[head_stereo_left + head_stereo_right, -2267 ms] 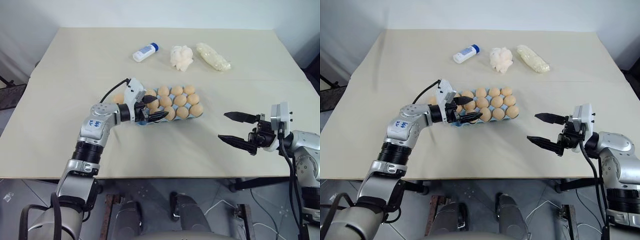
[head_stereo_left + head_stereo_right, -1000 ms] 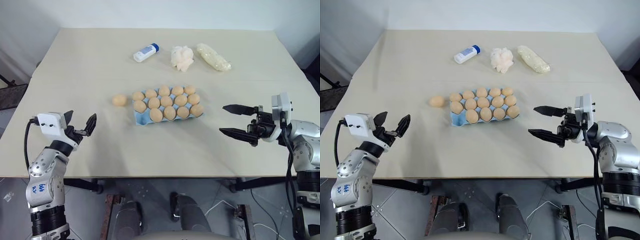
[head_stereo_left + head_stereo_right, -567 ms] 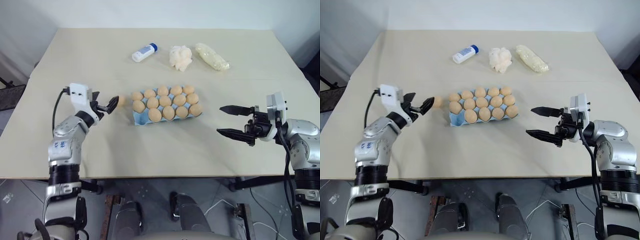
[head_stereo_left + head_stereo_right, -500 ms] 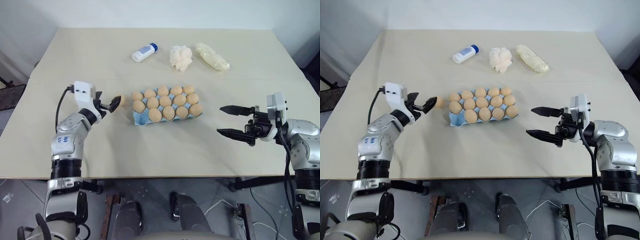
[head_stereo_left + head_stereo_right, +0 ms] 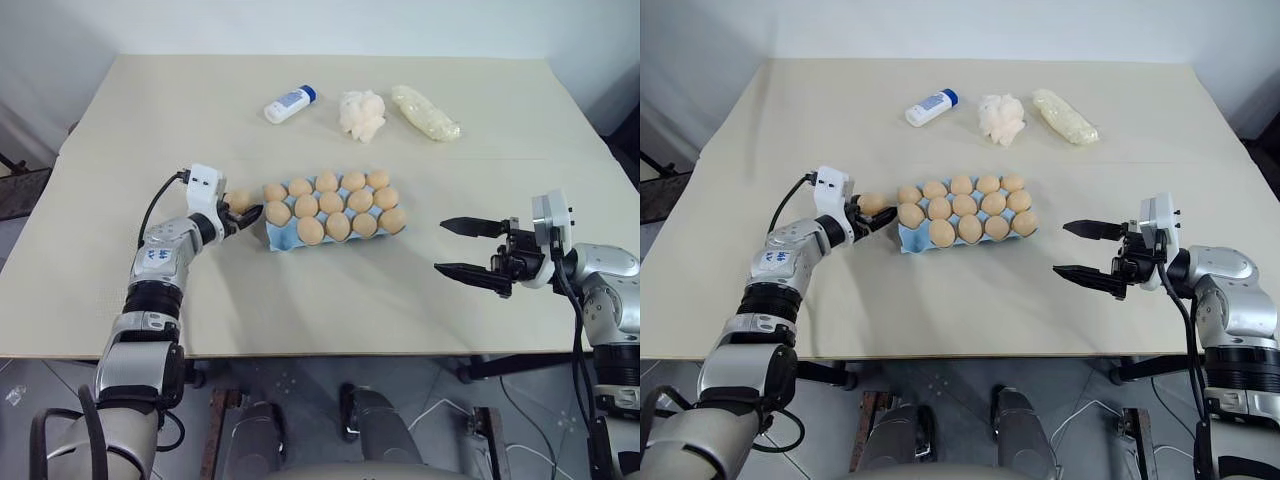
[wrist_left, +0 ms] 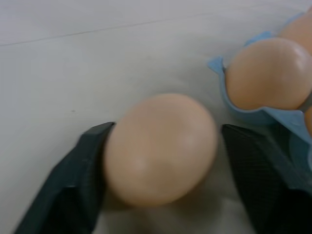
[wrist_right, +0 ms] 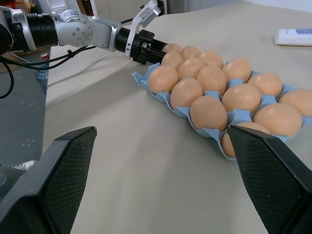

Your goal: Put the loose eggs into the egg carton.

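Egg (image 6: 161,148), the last loose one, lies on the worktop (image 5: 330,290) just left of the carton (image 5: 335,212), between the left gripper (image 5: 243,211) jaws; one finger touches it, the other stands a little off. Right gripper (image 5: 455,248) hovers right of the carton, jaws wide and empty.

**One egg outside the carton**

The egg carton (image 5: 288,234), a light blue moulded tray with scalloped edges, lies flat at the centre of the frame, slightly askew. Tan-brown eggs fill its cups in three rows; the cup at its lower left corner is bare. One loose egg (image 5: 238,202), smooth and oval, rests on the tabletop just left of the carton.
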Robot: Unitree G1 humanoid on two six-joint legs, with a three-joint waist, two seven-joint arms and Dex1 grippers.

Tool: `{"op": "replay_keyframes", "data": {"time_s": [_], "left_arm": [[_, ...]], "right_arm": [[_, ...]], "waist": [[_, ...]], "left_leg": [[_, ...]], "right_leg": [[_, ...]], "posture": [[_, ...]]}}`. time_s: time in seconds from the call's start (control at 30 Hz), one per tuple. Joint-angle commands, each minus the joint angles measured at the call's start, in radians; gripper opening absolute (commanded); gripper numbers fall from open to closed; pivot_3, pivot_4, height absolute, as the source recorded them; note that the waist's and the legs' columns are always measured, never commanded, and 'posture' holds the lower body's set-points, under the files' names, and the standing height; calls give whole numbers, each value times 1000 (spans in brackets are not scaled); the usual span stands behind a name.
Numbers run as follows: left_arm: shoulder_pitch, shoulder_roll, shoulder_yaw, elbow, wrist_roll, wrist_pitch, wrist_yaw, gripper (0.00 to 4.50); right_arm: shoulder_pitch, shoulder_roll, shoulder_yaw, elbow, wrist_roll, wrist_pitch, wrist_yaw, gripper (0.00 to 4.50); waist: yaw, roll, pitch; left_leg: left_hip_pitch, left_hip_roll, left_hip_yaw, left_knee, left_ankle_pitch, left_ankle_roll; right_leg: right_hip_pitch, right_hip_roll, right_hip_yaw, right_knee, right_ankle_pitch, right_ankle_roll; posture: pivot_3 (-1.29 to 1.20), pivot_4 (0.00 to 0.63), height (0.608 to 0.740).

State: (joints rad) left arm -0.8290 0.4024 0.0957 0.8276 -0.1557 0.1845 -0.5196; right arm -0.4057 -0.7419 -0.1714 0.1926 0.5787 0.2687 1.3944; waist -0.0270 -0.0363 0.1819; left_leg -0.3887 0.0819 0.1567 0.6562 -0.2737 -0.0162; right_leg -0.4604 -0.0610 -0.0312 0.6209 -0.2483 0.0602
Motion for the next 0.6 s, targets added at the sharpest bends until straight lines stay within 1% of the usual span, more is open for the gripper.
{"op": "replay_keyframes", "data": {"time_s": [0.03, 0.07, 0.1, 0.17, 0.23, 0.33, 0.43, 0.5, 0.6], "left_arm": [[-28, 1, 6, 8, 4, -41, -20, 2239], [-25, 3, 6, 4, 4, -40, -24, 2029], [-19, 7, 8, -11, 3, -48, -29, 1912], [6, 15, 13, -79, -13, -83, -69, 1830], [47, 16, 32, -193, -60, -121, -132, 1792], [126, 31, 35, -420, -146, -16, -224, 1769], [192, 55, 12, -587, -193, 115, -267, 1769], [217, 69, -5, -647, -198, 169, -281, 1769], [229, 76, -21, -682, -196, 209, -294, 1769]], "right_arm": [[5, -22, -37, -37, 16, 4, -7, 4500], [6, -23, -39, -38, 17, 3, -7, 4500], [8, -25, -41, -39, 18, 3, -7, 4500], [12, -27, -46, -44, 20, 4, -11, 4500], [20, -30, -52, -54, 23, 7, -14, 4500], [36, -31, -62, -71, 28, 10, -22, 4500], [53, -25, -70, -86, 28, 10, -30, 4500], [61, -21, -72, -92, 29, 10, -35, 4500], [70, -15, -73, -103, 32, 8, -46, 4500]], "waist": [[0, 0, 0], [0, 0, 0], [0, 0, 0], [0, 0, 0], [-1, 0, 0], [-1, 0, 0], [0, 0, 0], [0, 0, 0], [0, 0, 0]], "left_leg": [[0, 0, 0, 0, 0, 0], [0, 0, 0, 0, 0, 0], [0, 0, 0, 0, 0, 0], [-1, 0, 0, 0, 0, 0], [-1, 0, 0, 0, 0, 0], [-1, 0, 0, -1, 0, 0], [0, 0, 0, 0, 0, 0], [0, 0, 0, 0, 0, 0], [1, 0, 0, 1, 1, 1]], "right_leg": [[0, 0, 0, 0, 0, 0], [0, 0, 0, 0, 0, 0], [0, 0, 0, 0, 0, 0], [0, 0, 0, 0, 0, 0], [0, 0, -1, 0, 0, 0], [-1, 0, 0, 0, 0, 0], [0, 0, 0, 1, 0, 0], [0, 0, 0, 1, 0, 0], [1, 0, 1, 1, 0, 0]], "posture": [[0, 150, 740], [0, 150, 740], [0, 150, 740], [0, 150, 740], [0, 150, 740], [0, 150, 740], [0, 150, 740], [0, 150, 740], [0, 150, 740]]}}
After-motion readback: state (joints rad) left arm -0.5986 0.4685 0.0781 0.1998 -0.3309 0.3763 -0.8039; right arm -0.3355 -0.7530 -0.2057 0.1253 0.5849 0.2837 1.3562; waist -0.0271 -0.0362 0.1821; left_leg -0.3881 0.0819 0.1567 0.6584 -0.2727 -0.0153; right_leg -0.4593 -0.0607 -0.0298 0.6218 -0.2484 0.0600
